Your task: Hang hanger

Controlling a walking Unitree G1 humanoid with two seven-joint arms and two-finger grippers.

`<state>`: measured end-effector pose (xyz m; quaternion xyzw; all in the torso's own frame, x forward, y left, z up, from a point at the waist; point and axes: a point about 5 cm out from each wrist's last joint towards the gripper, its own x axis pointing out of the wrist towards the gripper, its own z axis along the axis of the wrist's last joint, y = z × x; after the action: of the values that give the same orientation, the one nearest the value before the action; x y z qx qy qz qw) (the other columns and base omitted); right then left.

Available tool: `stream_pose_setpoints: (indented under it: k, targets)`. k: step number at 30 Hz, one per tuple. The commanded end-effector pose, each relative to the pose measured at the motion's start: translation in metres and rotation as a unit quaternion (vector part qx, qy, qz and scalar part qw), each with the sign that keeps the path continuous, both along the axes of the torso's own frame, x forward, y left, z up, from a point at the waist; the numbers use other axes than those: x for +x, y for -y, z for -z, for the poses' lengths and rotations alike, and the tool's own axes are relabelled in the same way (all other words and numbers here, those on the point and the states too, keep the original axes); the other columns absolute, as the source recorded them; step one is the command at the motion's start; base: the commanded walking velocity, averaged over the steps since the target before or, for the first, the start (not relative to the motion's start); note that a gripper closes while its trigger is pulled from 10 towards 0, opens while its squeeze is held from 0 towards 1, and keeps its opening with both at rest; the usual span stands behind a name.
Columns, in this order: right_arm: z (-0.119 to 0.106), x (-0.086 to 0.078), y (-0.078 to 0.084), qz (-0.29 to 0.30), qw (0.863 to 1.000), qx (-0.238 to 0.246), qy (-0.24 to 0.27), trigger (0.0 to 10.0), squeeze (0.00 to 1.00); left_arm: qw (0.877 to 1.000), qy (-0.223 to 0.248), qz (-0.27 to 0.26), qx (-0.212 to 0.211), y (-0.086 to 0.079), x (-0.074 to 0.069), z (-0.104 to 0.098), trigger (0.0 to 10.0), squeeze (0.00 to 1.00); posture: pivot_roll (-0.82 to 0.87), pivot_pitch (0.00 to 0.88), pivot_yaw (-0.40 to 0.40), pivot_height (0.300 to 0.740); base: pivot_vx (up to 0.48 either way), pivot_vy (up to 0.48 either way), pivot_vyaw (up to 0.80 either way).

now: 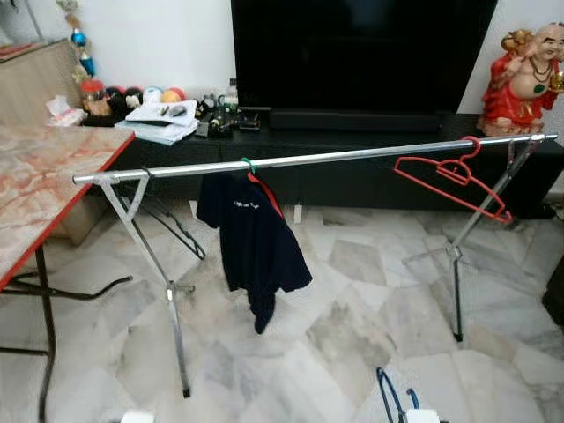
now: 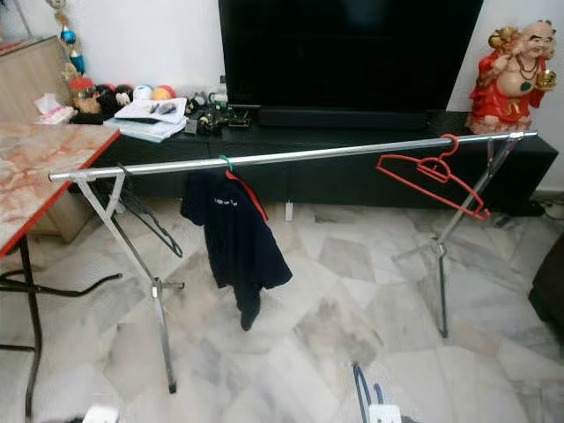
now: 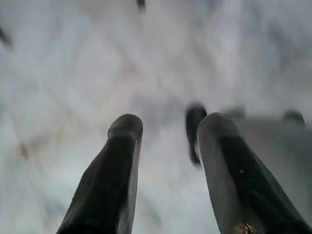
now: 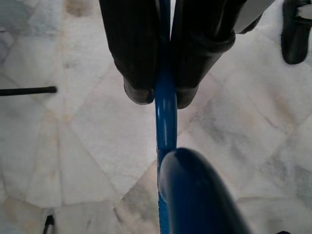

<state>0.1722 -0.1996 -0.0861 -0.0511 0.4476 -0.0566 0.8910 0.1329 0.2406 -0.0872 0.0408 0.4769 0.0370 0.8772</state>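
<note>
Blue hanger, a smooth rounded plastic piece, is pinched between the two black fingers of the right gripper, low and nearest the robot on the right, above the marble floor; its blue curve pokes up at the near edge of the head views. The left gripper hangs low on the left over the pale veined tiles, its two long matte fingers spread with a clear gap between them and nothing in it.

Farther on, a shiny metal rail runs left to right on crossed tubular legs. A dark shirt droops from a hanger left of the middle, a thin black wire hanger hangs near the left legs, and a red plastic hanger tilts near the right end. A marble-patterned table with red edging stands at the left. Beyond, a black TV console carries a large dark screen, papers and a glossy red figurine.
</note>
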Motion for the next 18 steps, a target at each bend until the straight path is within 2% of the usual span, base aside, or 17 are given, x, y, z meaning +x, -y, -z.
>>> stream_pose_setpoints:
  k: [1, 6, 9, 11, 13, 18]
  targets:
    - [0.000, 0.001, -0.006, -0.002, 1.000, 0.006, 0.004, 10.0, 0.00, 1.000, -0.002, -0.005, -0.005, -0.002, -0.004, 0.001, 10.0, 0.00, 0.05, 0.001, -0.009, 0.740, 0.000, 0.000, 0.00]
    - [0.000, 0.001, -0.006, -0.005, 1.000, 0.004, 0.004, 10.0, 0.00, 1.000, 0.003, 0.000, -0.014, 0.004, -0.002, 0.003, 10.0, 0.00, 0.05, 0.000, -0.011, 0.740, 0.000, 0.000, 0.00]
    - [0.000, 0.002, -0.007, -0.007, 1.000, 0.004, 0.006, 10.0, 0.00, 1.000, -0.002, 0.007, -0.015, 0.006, 0.001, 0.004, 10.0, 0.00, 0.04, 0.000, -0.002, 0.740, 0.240, 0.000, 0.00]
    - [-0.002, 0.005, -0.007, -0.005, 1.000, 0.004, 0.012, 10.0, 0.00, 0.999, 0.004, 0.036, -0.013, 0.011, 0.007, 0.003, 10.0, 0.00, 0.03, 0.000, 0.006, 0.740, 0.272, 0.000, 0.00]
    - [-0.002, 0.006, -0.008, -0.004, 1.000, 0.004, 0.014, 10.0, 0.00, 0.999, 0.012, 0.031, -0.015, 0.011, 0.012, 0.001, 10.0, 0.00, 0.03, 0.000, 0.010, 0.740, 0.274, 0.000, 0.00]
    - [-0.001, 0.004, -0.008, -0.005, 1.000, 0.003, 0.011, 10.0, 0.00, 0.999, 0.011, 0.040, -0.014, 0.012, 0.013, 0.001, 10.0, 0.00, 0.03, 0.000, 0.014, 0.740, 0.277, 0.000, 0.00]
